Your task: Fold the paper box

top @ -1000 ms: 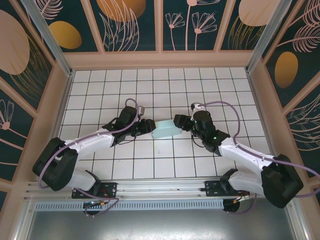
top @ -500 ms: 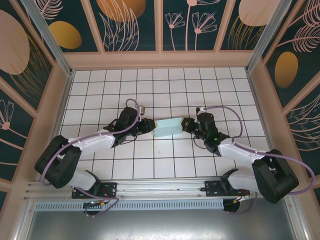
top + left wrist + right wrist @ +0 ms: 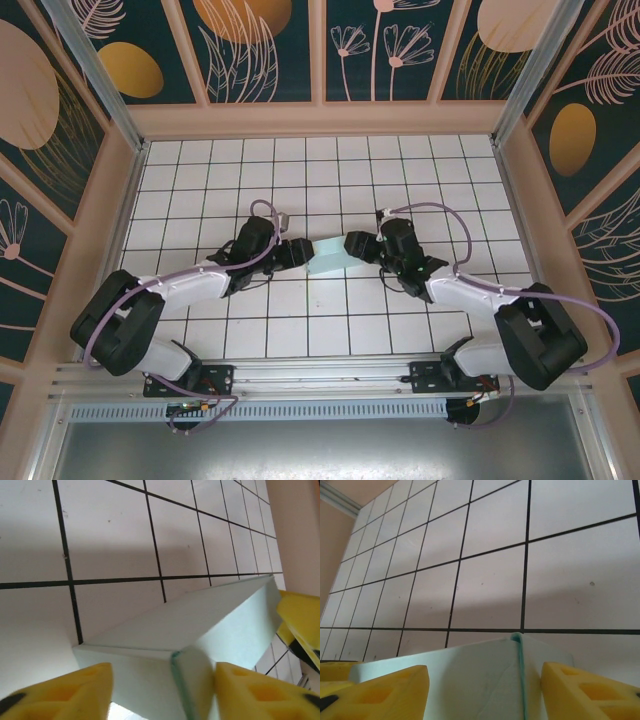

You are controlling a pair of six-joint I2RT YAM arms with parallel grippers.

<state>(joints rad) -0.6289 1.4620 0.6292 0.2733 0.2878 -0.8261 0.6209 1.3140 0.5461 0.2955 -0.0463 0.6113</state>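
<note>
A pale mint paper box (image 3: 332, 257) lies near the middle of the tiled table (image 3: 330, 170). It looks almost fully formed, though one end flap seems not quite flush and likely needs tucking. The left gripper (image 3: 300, 252) and right gripper (image 3: 352, 246) meet opposite ends, fingers parted; whether they grip is unclear. The patterned walls (image 3: 260, 40) stand well apart.

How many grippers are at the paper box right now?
2. The left gripper is at the left end of the paper box, the right gripper at its right end; each end lies between that gripper's fingers.
</note>
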